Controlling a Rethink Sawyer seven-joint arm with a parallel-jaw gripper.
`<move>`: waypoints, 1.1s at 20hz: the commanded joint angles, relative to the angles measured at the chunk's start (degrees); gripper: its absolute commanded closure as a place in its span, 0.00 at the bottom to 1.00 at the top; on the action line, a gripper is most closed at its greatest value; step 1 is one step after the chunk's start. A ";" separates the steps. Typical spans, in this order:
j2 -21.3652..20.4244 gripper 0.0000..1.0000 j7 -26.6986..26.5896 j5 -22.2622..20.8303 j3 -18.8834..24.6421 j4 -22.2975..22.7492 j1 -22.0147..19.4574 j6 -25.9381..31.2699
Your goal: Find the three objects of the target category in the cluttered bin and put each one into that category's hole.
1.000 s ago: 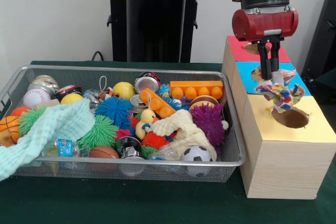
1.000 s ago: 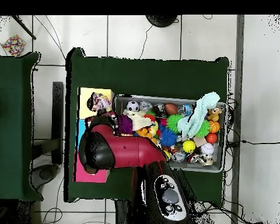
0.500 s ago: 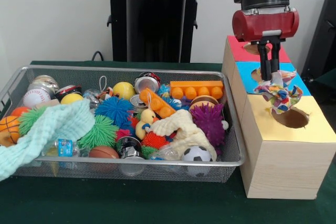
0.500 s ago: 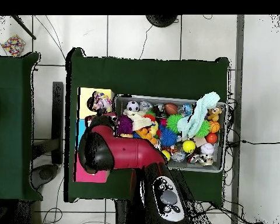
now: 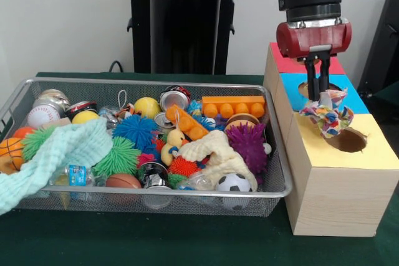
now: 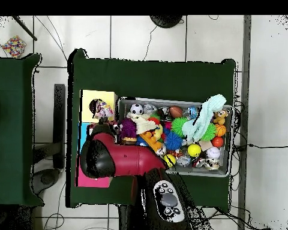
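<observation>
My gripper (image 5: 319, 95) hangs over the wooden box (image 5: 330, 197) at the seam between its blue and yellow tops. Its fingers are shut on a multicoloured cloth bundle (image 5: 328, 116), which dangles just left of the dark hole (image 5: 349, 141) in the yellow top and brushes its rim. In the overhead view the cloth bundle (image 6: 102, 109) lies over the yellow section (image 6: 108, 97), beside the hole (image 6: 93, 105). The red arm (image 6: 119, 159) covers the gripper there. The wire bin (image 5: 156, 192) holds a mint-green towel (image 5: 68, 151) and a cream cloth (image 5: 218, 154) among the toys.
The bin also holds spiky balls, sports balls, cans, an orange block (image 5: 234, 105) and a rubber duck (image 5: 174, 141). The box's blue top (image 5: 349, 95) and red top (image 5: 280, 60) each have a hole. A black stand (image 5: 181, 23) rises behind the bin.
The gripper has come down slightly and shifted a little, carrying the cloth bundle lower and closer to the yellow hole's rim. The bin's contents have not moved.
</observation>
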 commanded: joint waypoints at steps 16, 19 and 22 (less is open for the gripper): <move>2.22 1.00 16.34 4.76 -0.81 1.12 3.53 -4.05; 2.11 1.00 15.56 5.24 -2.09 -0.29 4.43 -2.63; 2.70 1.00 15.70 5.45 -2.04 -0.33 4.45 -2.87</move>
